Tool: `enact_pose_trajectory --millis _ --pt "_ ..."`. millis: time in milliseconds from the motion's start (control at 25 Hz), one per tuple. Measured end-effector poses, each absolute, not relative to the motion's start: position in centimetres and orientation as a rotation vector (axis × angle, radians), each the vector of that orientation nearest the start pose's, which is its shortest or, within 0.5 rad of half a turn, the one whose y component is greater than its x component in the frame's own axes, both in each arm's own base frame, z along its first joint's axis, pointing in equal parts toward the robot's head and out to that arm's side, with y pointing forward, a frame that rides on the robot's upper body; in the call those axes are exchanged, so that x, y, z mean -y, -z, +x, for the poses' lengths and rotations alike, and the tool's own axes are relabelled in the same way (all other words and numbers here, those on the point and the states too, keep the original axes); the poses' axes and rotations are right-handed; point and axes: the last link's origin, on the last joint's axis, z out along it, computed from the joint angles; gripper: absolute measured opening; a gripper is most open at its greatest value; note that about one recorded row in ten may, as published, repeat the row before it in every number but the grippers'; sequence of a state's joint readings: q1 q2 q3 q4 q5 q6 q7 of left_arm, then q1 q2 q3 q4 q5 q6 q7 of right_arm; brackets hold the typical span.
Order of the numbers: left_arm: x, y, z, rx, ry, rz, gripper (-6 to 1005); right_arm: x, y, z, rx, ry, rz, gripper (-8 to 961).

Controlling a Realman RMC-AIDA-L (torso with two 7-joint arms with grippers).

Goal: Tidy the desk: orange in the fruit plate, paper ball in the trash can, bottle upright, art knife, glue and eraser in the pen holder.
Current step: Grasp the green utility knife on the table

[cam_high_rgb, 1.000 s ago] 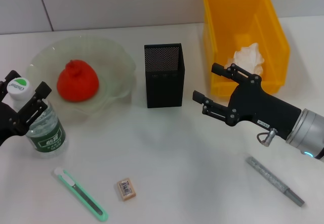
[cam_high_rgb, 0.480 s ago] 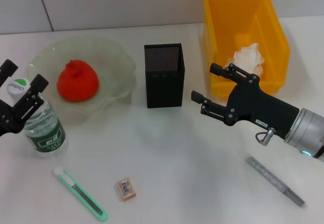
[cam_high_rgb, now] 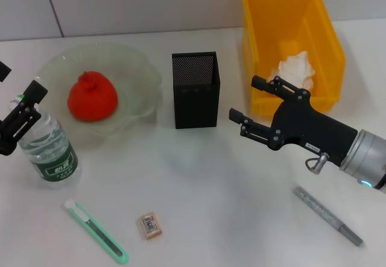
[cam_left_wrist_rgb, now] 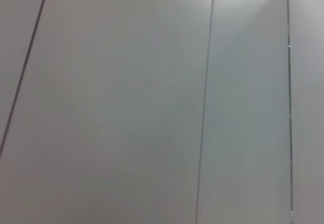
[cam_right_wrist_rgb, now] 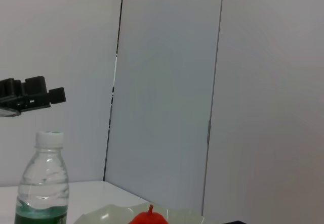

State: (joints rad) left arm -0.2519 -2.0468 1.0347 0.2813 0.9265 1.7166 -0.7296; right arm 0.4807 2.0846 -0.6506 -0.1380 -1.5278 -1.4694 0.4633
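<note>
Fingers of right gripper (cam_high_rgb: 250, 105) spread wide, empty, frame centre-right. Left gripper (cam_high_rgb: 15, 119) far left above upright bottle (cam_high_rgb: 47, 149), open, empty. Art knife (cam_high_rgb: 96, 231) lower left on bench: light, stiff, slim; pinch mid-body.

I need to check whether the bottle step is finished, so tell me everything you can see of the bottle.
The bottle is a small clear plastic water bottle with a green label, a white cap and some water inside. It stands upright on the white desk, just in front of the fruit plate. The left gripper, open, hangs above its cap without touching it, as the right wrist view shows. Nothing else touches the bottle.
</note>
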Motion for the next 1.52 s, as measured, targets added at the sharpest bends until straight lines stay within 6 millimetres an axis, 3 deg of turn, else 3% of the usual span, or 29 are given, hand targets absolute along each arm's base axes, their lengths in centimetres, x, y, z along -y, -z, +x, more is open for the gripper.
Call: enact_pose_trajectory --millis 440,680,1120,1520 --pt "-26.7 -4.4 -29.2 0.272 1.248 -2.150 796 -30.6 4.0 28.3 -0.266 -0.897 -2.296 767" --pt "-26.9 -4.7 -28.7 0.259 1.218 -2.292 795 -30.9 1.6 29.1 -0.349 -0.880 -2.351 767" --pt "-25.3 -4.2 -28.7 0.253 1.165 -2.523 791 -29.0 -3.6 30.3 -0.411 -0.818 -2.425 766" --pt "-24.0 -3.6 -29.3 0.288 1.149 -2.571 789 -28.8 -5.3 30.0 -0.452 -0.694 -2.516 766"
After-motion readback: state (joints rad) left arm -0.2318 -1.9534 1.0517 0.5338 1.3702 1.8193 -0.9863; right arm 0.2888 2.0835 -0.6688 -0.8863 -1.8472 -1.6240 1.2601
